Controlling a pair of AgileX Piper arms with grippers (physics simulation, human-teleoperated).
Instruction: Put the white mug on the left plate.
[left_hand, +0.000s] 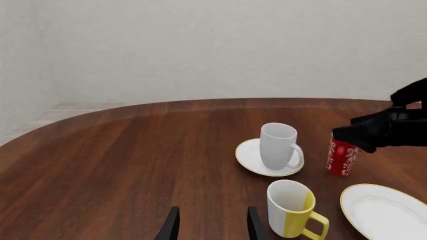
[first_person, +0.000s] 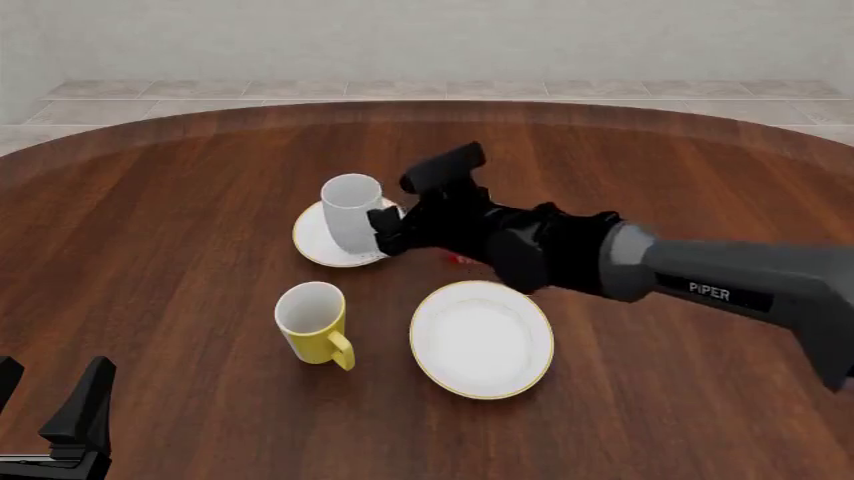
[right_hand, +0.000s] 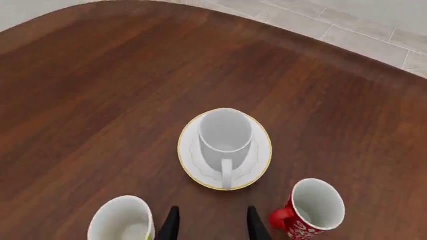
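Note:
The white mug stands upright on the small gold-rimmed left plate. Both also show in the left wrist view, mug and plate, and in the right wrist view, mug and plate. The mug's handle points toward my right gripper, which is open and empty, hovering just beside and above the mug without touching it. My left gripper is open and empty at the table's near left, far from the mug.
A yellow mug stands in front of the left plate. The larger gold-rimmed plate lies to its right. A red patterned mug stands right of the white mug, mostly hidden under my right arm in the front view.

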